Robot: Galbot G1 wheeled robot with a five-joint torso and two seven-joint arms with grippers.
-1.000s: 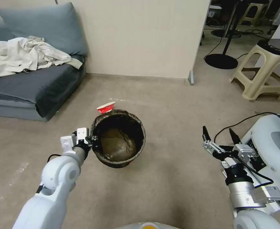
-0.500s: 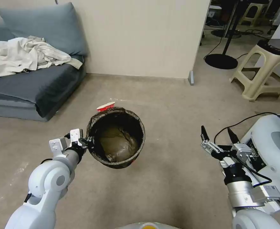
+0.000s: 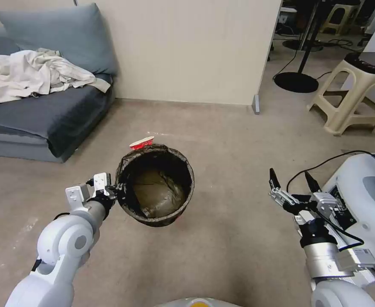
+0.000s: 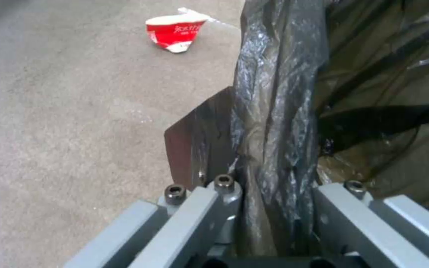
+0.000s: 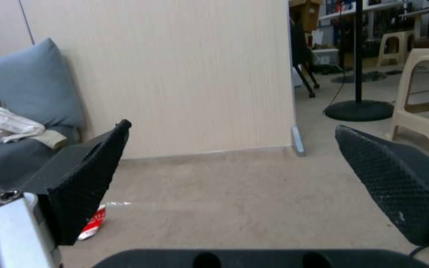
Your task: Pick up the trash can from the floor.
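The trash can (image 3: 155, 213), a round bin lined with a dark bag, hangs slightly tilted just above the floor (image 3: 238, 140) in the head view. My left gripper (image 3: 118, 190) is shut on its left rim. In the left wrist view the bag-covered rim (image 4: 279, 93) is pinched in that gripper (image 4: 269, 160), with one finger (image 4: 194, 149) outside the can and the other inside it. My right gripper (image 3: 291, 175) waits open and empty at the right, well away from the can, and its black fingers (image 5: 90, 178) stand wide apart.
A crushed red-and-white cup (image 3: 142, 143) lies on the floor just behind the can. A grey sofa (image 3: 38, 115) with crumpled cloth stands at the left, a wall panel (image 3: 187, 51) behind, a beige stool (image 3: 358, 98) and a white machine (image 3: 366, 192) at the right.
Over the last second my left arm drew the gripped trash can up and slightly left off the floor. In the last half second nothing has visibly moved. The right arm barely shifted.
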